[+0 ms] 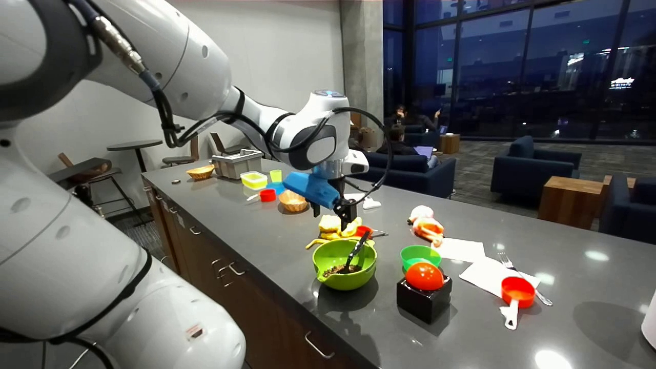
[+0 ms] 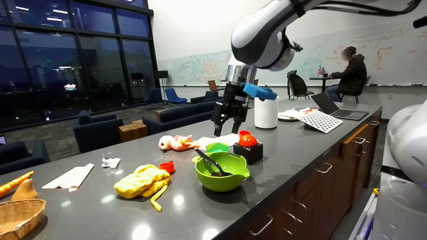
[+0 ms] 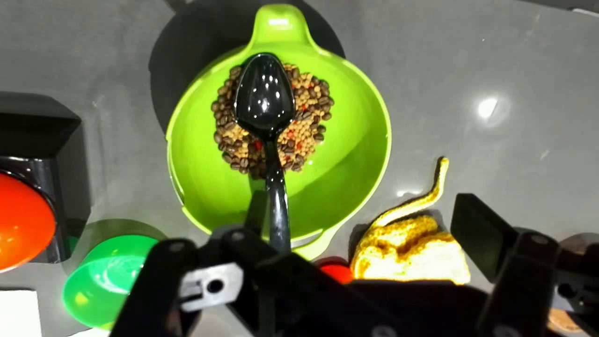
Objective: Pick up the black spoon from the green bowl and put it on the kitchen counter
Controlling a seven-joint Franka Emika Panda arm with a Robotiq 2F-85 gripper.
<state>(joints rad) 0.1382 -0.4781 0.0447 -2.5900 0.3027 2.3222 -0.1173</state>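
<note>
The black spoon point(image 1: 354, 251) leans in the green bowl point(image 1: 344, 281), its handle rising over the rim. In the wrist view its head point(image 3: 265, 96) rests on beans and grains in the bowl point(image 3: 351, 121); the handle's end is hidden behind a gripper finger. Spoon point(image 2: 207, 158) and bowl point(image 2: 222, 182) also show in an exterior view. My gripper point(image 3: 362, 201) is open and empty, with the handle beside its left finger, not between the fingers. In both exterior views the gripper point(image 1: 330, 219) point(image 2: 227, 130) hangs above the kitchen counter point(image 1: 266, 246), higher than the bowl.
A black holder with a red ball point(image 1: 424, 277) and a green dish point(image 1: 420, 255) stand close to the bowl. A yellow plush point(image 2: 143, 181) and a red cup point(image 2: 166, 167) lie on its other side. A pink toy point(image 2: 178, 142) and white napkins point(image 1: 497, 277) lie farther off.
</note>
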